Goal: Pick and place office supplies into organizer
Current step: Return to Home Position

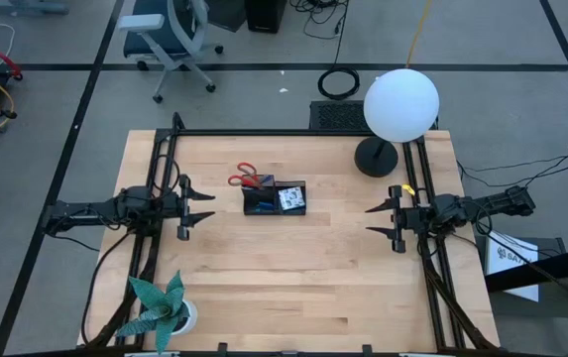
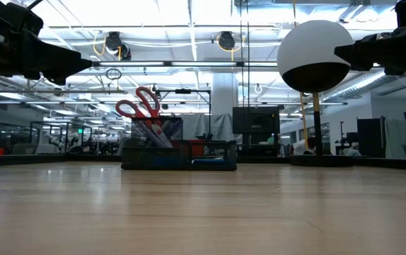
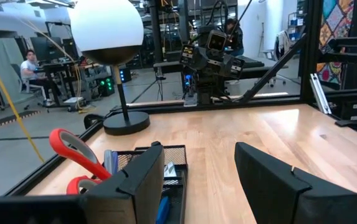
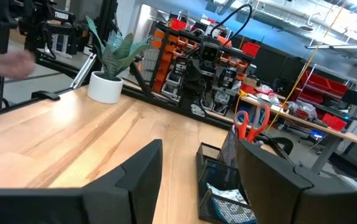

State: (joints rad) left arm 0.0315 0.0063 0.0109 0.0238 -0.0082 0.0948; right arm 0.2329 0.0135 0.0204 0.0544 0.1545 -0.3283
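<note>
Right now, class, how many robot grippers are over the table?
2. The left gripper hangs open at the table's left side, the right gripper open at its right side. None seems hidden.

Left gripper (image 3: 197,149) fingers (image 3: 139,183): dark moulded plastic, matt, with smooth flat faces. The right gripper (image 4: 198,144) fingers (image 4: 134,177) look the same.

Light wooden plank table top (image 3: 271,124), between and beyond both finger pairs: smooth, fine-grained, with a soft satin sheen.

Black rectangular wire-mesh organizer (image 4: 214,171), just beyond the right fingers: fine metal mesh, matt.

Red-handled scissors (image 3: 72,149), beside the left fingers — handles of smooth, glossy plastic.

White globe lamp (image 3: 106,28), farther beyond the left fingers: smooth matt shade. Its round black base (image 3: 126,122) shows a slight gloss.

Teal paper-leaf plant (image 4: 113,46), far beyond the right fingers — creased matt paper in a smooth white pot (image 4: 104,88).
</note>
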